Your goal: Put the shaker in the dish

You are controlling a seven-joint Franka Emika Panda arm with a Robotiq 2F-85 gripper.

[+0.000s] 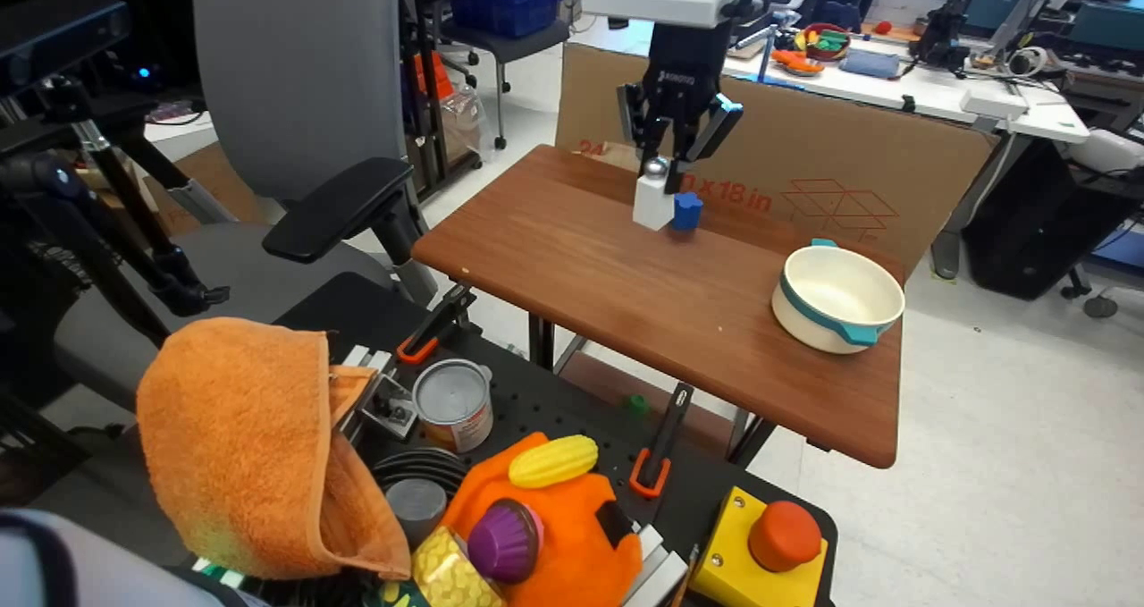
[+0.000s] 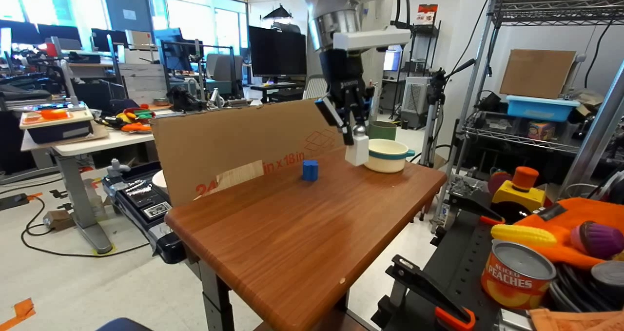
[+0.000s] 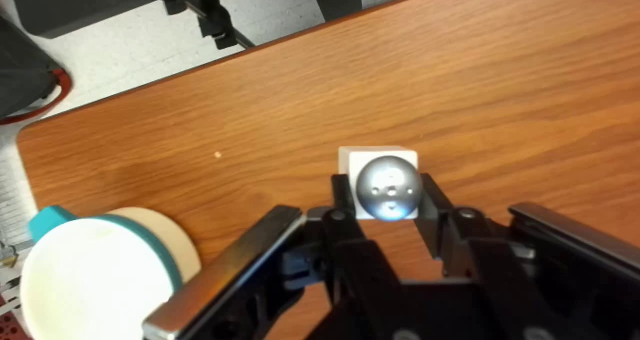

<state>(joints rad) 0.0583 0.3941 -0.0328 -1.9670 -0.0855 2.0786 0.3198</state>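
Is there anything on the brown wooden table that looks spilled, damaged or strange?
Only small pale specks on the brown wooden table, breaking its grain; I cannot tell whether chips or crumbs. Nothing looks spilled: the round cream bowl with teal handles stands upright, and the white square-sided shaker with silver dome seems intact.

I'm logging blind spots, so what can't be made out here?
Wrist view: lower part of the round cream bowl with teal band, cut off by the bottom edge.
In an exterior view: the bowl's left edge, partly behind the white silver-domed shaker.
Wrist view: the shaker's underside, hidden by its body.
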